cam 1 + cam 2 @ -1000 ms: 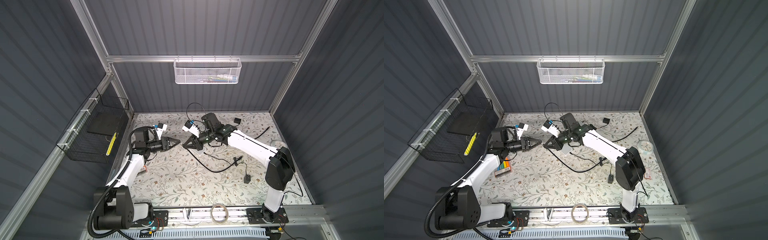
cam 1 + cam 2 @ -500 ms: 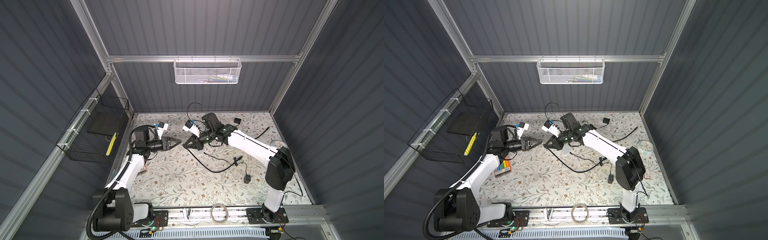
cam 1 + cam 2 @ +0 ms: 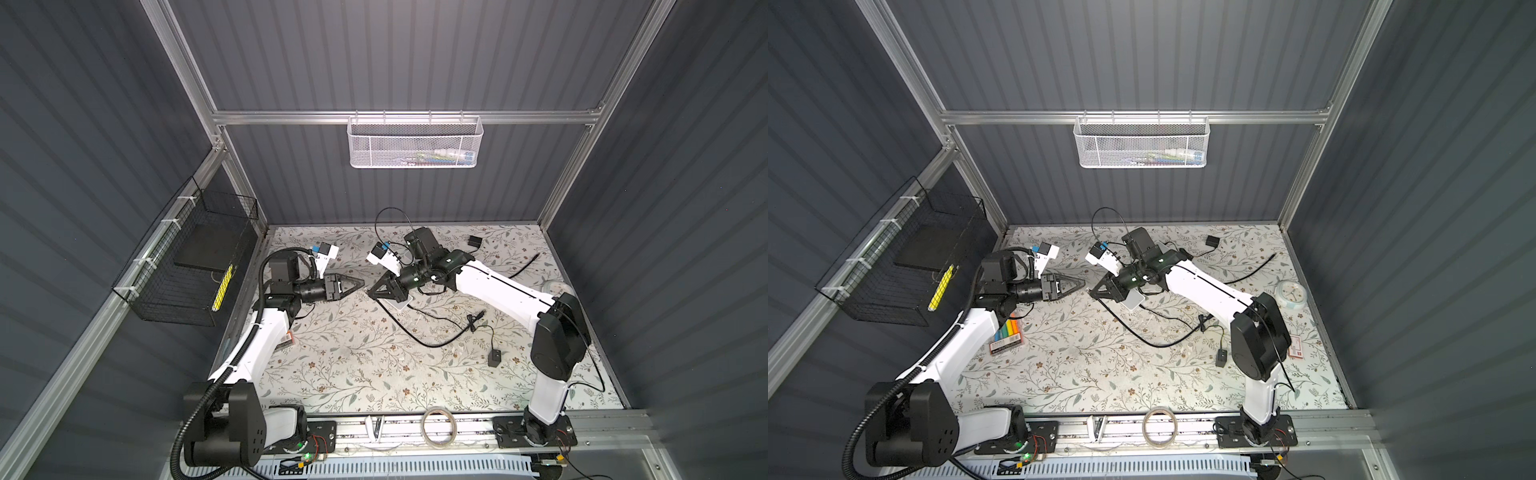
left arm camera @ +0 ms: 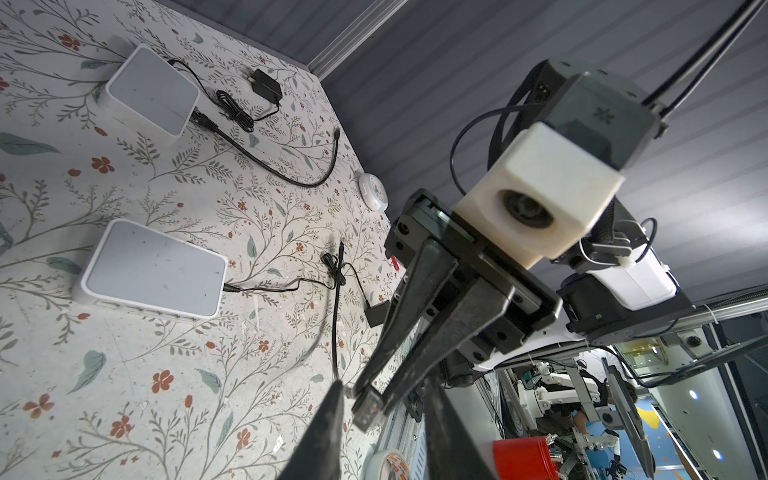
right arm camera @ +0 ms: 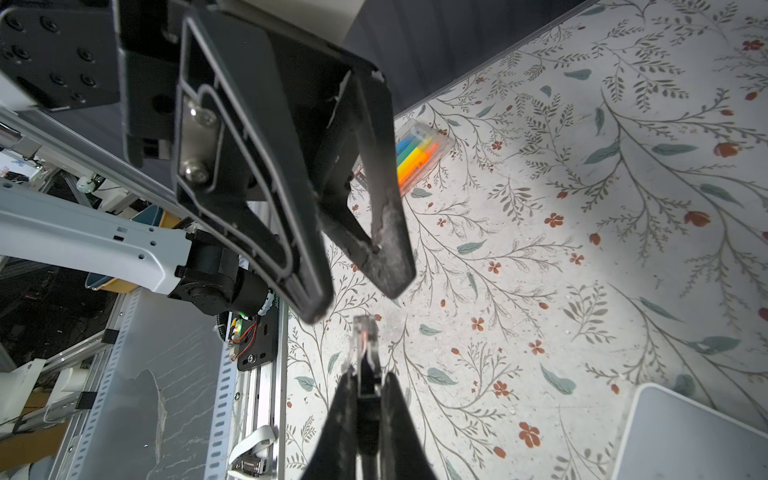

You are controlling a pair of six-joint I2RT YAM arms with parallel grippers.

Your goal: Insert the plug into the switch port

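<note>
Clear plastic plug [image 5: 363, 345] clamped midair in our right gripper [image 5: 368, 384]; left gripper [image 5: 355, 297] spread, empty; we haven't reached the switch [image 4: 153, 270].

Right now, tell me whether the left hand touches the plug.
Apart. The right wrist view shows bare table between the plug, pinched in the right hand, and the fingertips of the open left hand.

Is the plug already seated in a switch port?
No, the right tool holds the plug in the air, its tip bare.
</note>
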